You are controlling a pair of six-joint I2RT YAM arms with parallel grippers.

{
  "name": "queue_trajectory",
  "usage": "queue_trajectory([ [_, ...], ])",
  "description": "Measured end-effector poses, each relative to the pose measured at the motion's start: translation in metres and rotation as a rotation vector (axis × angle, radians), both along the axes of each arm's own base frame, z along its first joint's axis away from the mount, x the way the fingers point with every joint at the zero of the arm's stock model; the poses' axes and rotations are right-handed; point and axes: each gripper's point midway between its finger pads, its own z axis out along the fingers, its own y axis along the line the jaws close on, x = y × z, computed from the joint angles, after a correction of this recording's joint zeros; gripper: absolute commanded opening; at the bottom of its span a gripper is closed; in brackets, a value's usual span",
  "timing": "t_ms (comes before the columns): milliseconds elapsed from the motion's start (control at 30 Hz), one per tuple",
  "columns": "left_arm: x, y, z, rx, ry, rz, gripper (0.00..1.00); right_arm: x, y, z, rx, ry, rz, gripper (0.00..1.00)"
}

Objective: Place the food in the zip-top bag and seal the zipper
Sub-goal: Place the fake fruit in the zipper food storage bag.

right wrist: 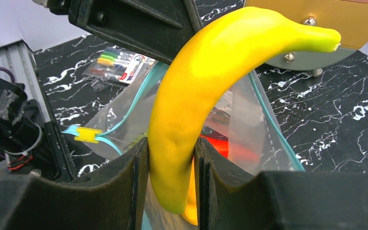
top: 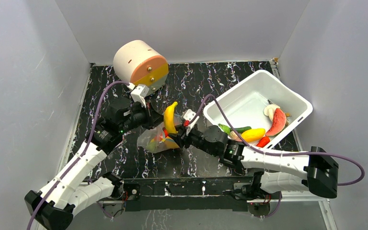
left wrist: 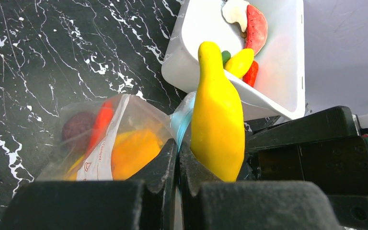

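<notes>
The zip-top bag (top: 151,140) lies mid-table with its mouth held open. My left gripper (left wrist: 178,149) is shut on the bag's teal-blue zipper (left wrist: 184,120) edge. My right gripper (right wrist: 171,163) is shut on a yellow banana (right wrist: 206,81), gripping its lower part. The banana's bottom tip hangs in the bag's mouth, and its stem points up and away. Inside the bag (left wrist: 105,143) are a red chili (left wrist: 103,122), an orange pepper (left wrist: 134,151) and a dark brown piece (left wrist: 76,127). From above, the banana (top: 171,117) stands between the left gripper (top: 149,120) and the right gripper (top: 177,138).
A white tub (top: 287,93) at the right holds more food: a watermelon slice (top: 278,122), a yellow piece (top: 253,135), a green cucumber (top: 235,129), a red piece (top: 263,141). A cream and orange drum (top: 139,62) stands at the back left. A small clear packet (right wrist: 117,62) lies beyond the bag.
</notes>
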Motion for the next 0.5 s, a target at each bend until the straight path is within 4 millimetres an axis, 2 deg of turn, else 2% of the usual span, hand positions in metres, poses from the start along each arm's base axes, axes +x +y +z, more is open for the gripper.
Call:
queue_trajectory([
  [167, 0.000, 0.001, -0.004, 0.001, 0.007, -0.003, 0.00, 0.002, 0.005, -0.011, -0.054, -0.039, 0.021, 0.40],
  [333, -0.004, -0.002, 0.001, -0.018, -0.005, -0.027, 0.00, -0.001, 0.008, -0.022, -0.108, -0.065, 0.060, 0.50],
  [433, -0.005, -0.003, 0.004, -0.030, -0.018, -0.032, 0.00, -0.001, 0.007, -0.025, -0.124, -0.068, 0.062, 0.50],
  [500, -0.006, -0.003, 0.003, -0.033, -0.018, -0.036, 0.00, -0.001, 0.007, -0.026, -0.126, -0.068, 0.063, 0.46],
])
